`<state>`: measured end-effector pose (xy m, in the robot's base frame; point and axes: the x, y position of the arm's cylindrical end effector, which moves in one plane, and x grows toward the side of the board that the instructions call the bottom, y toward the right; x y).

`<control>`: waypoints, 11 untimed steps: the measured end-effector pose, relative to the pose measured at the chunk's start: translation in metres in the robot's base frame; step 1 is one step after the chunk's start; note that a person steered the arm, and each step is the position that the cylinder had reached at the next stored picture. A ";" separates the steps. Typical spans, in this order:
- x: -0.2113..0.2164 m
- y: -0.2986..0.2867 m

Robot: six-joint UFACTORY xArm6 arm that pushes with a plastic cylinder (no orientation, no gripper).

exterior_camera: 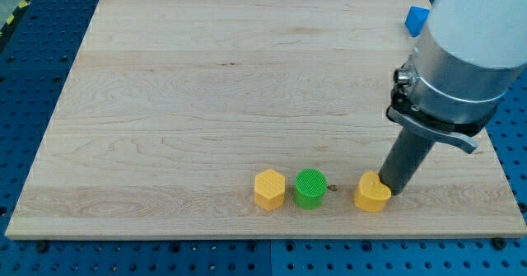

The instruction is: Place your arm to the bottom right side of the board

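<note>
My tip (392,191) rests on the wooden board (206,86) near the view's bottom right, touching or just beside the right side of a yellow heart-shaped block (372,194). A green round block (310,189) lies to the left of that block. A yellow hexagonal block (269,189) lies left of the green one. The three blocks form a row along the view's bottom edge of the board. A blue block (417,20) sits at the board's top right, partly hidden behind the arm.
The arm's large grey and white body (465,53) covers the board's right side. A blue perforated table (25,78) surrounds the board. The board's bottom edge runs just below the row of blocks.
</note>
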<state>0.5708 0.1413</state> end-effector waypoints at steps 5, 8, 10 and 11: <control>0.000 0.033; 0.003 0.096; 0.003 0.139; 0.003 0.159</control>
<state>0.5733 0.3005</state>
